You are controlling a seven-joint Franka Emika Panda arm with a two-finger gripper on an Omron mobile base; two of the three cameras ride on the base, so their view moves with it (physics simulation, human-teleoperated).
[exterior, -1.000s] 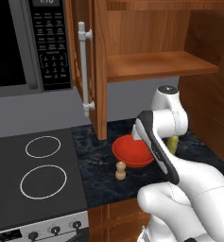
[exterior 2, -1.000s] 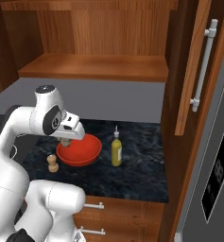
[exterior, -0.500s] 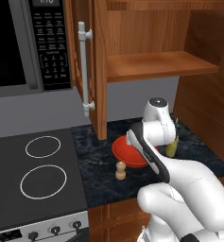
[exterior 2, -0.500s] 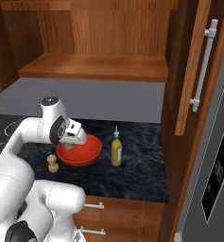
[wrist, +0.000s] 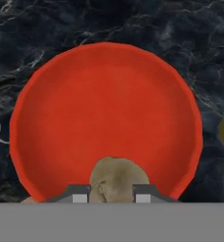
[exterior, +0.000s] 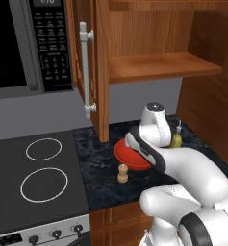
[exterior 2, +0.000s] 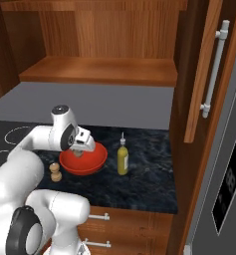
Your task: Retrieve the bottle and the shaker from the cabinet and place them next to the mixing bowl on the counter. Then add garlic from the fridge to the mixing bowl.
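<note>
1. Ahead of me runs a dark, white-veined marble counter (exterior: pixel 98 168).
2. At ten o'clock lies a black glass cooktop (exterior: pixel 33 187) with white ring burners.
3. Above it hangs a black microwave (exterior: pixel 24 45).
4. At twelve o'clock, an open brown wooden cabinet (exterior 2: pixel 104 45), shelf bare, its door (exterior: pixel 84 67) bearing a white bar handle.
5. Behind the counter, a plain grey wall (exterior 2: pixel 104 107).
6. At three o'clock stands a grey steel fridge (exterior 2: pixel 229 174).
</note>
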